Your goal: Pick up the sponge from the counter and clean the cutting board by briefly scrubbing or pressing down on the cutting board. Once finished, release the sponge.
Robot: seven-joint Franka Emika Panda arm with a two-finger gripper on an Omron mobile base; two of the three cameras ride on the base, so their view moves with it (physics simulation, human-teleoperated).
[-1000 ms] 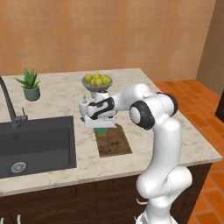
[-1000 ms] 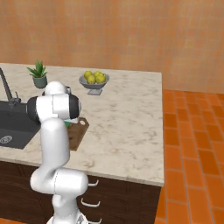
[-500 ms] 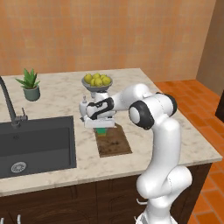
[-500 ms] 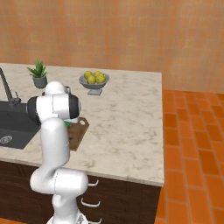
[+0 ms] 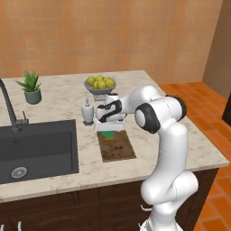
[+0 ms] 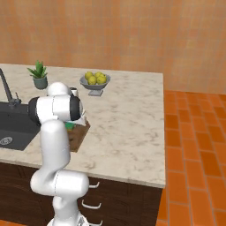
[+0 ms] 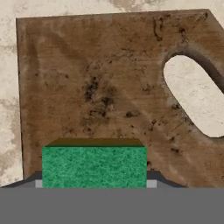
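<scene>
The dark brown cutting board (image 5: 117, 148) lies on the beige counter (image 5: 58, 101), just right of the sink. My gripper (image 5: 108, 131) points down over the board's far end, shut on the green sponge (image 5: 107, 134). In the hand view the sponge (image 7: 94, 167) sits between my two fingertips (image 7: 151, 182), low over the speckled cutting board (image 7: 100, 78), whose pale handle slot (image 7: 197, 98) is to the right. Whether the sponge touches the wood I cannot tell. From the right base view the sponge (image 6: 69, 126) peeks out behind my arm at the cutting board (image 6: 77, 137).
A black sink (image 5: 36, 146) with a faucet (image 5: 9, 108) lies left of the board. A soap dispenser (image 5: 87, 113) stands close beside my hand. A bowl of lemons (image 5: 100, 84) and a potted plant (image 5: 30, 86) stand further back.
</scene>
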